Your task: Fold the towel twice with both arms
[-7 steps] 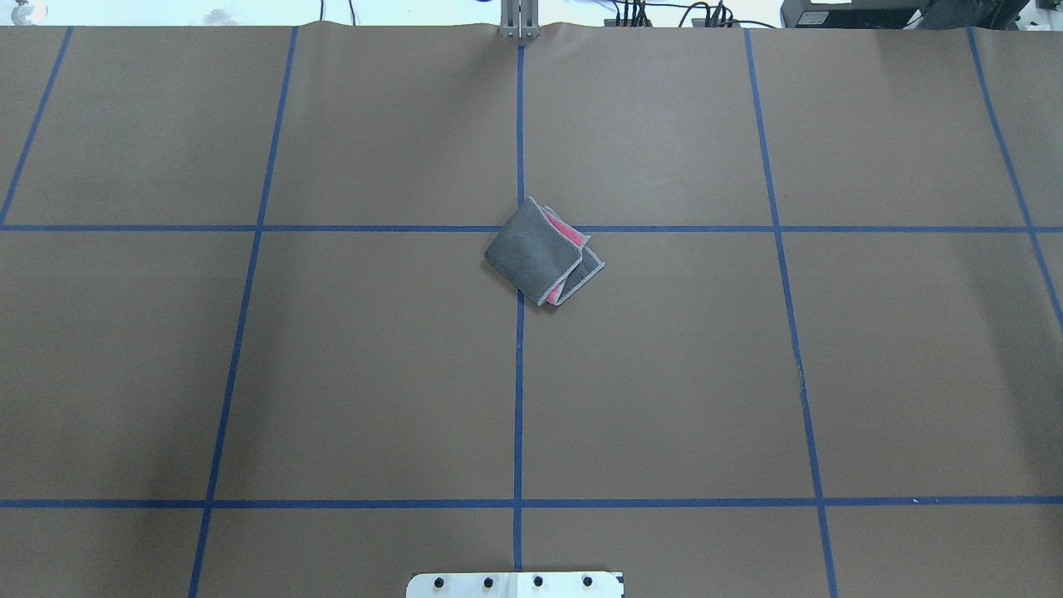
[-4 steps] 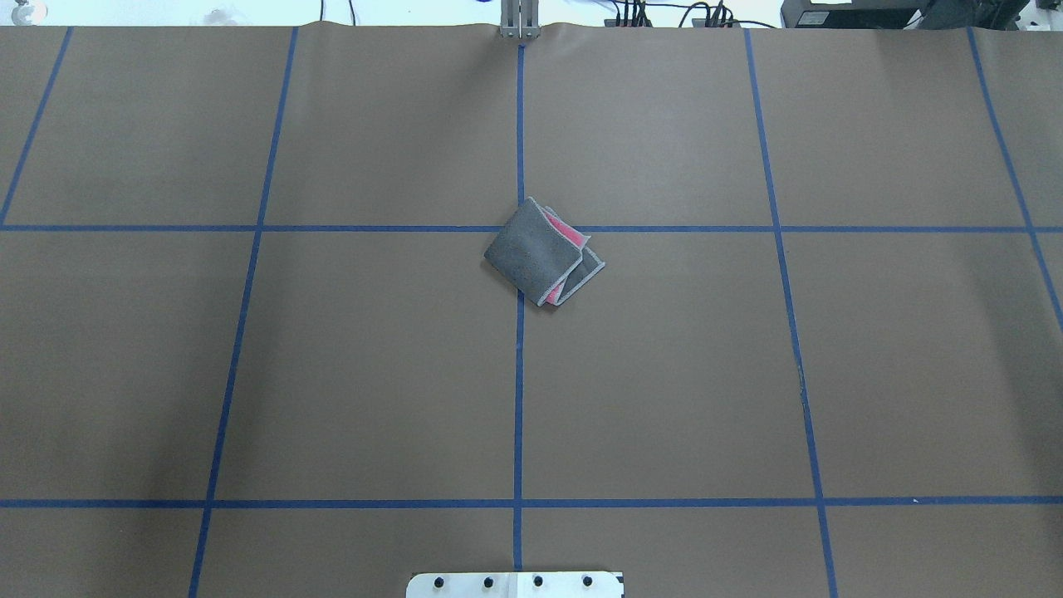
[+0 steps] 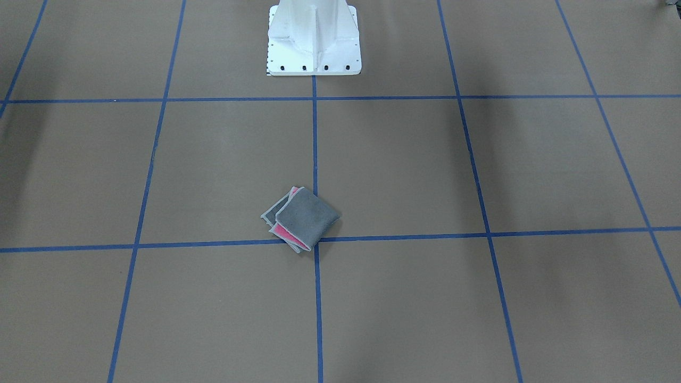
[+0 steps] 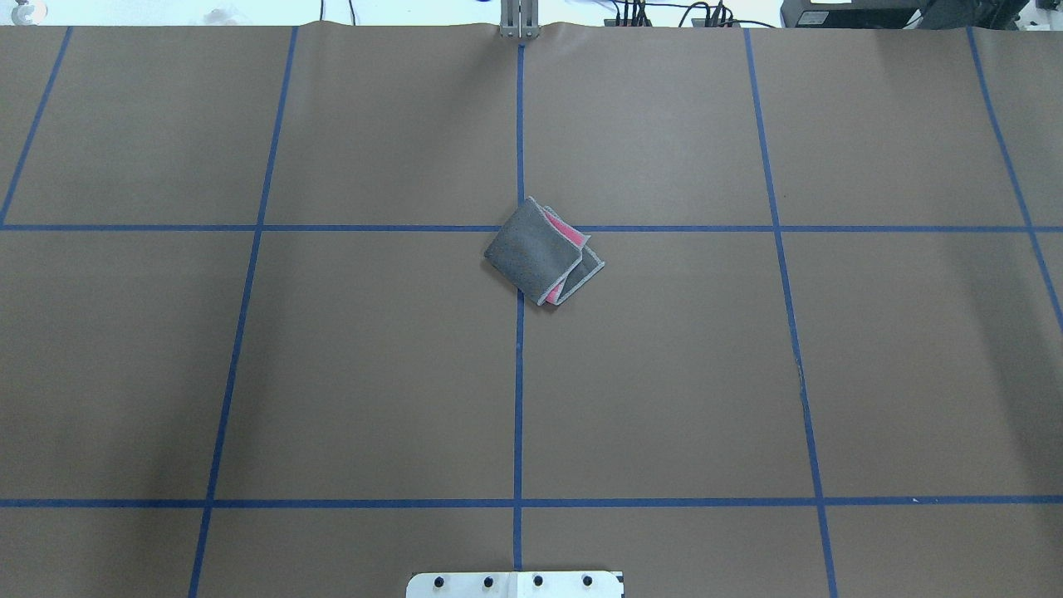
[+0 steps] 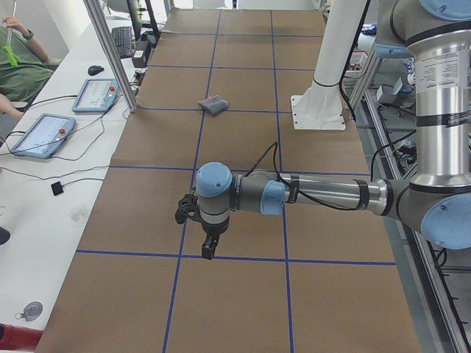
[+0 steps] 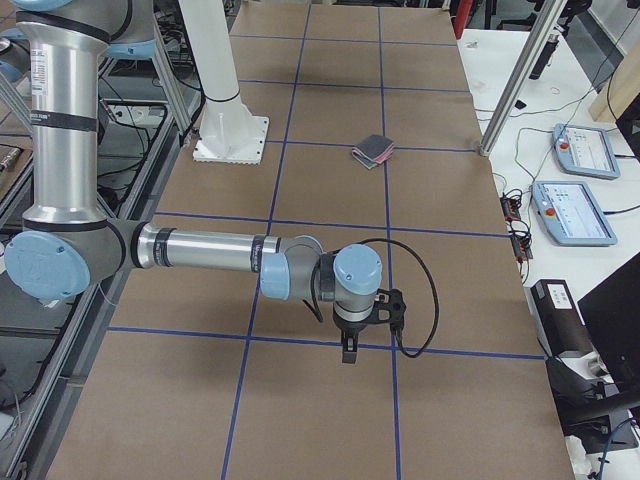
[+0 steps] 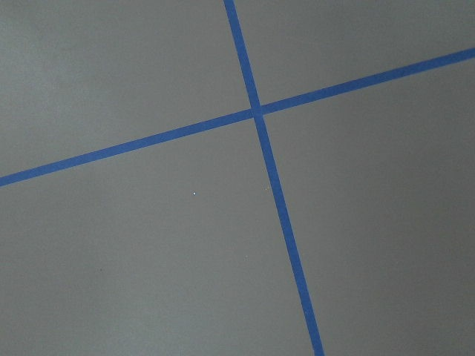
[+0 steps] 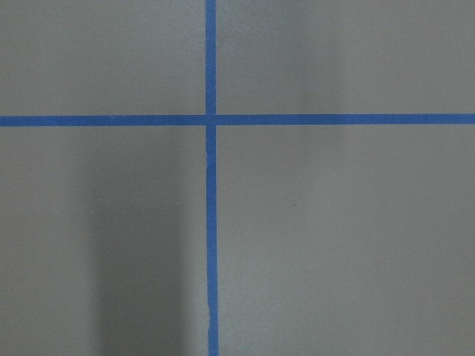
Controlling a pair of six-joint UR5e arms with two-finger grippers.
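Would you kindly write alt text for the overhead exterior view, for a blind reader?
A small folded towel, grey side up with pink peeking out at its right edge, lies mid-table where two blue tape lines cross. The table is brown and gridded.

The left arm [image 5: 331, 195] and the right arm [image 6: 200, 250] are built alike: polished silver-grey tubes joined by darker grey round housings, each closed by a light blue cap [image 5: 213, 176]. A thin black cable [image 6: 435, 300] loops loose at each wrist, and each arm ends in small black fingers, the left gripper [image 5: 209, 252] and the right gripper [image 6: 347, 355], whose jaws are too small to read. The white pedestal [image 3: 314, 37] has a ribbed column and a flat flange with dark bolts [image 3: 304, 68] along its edge.
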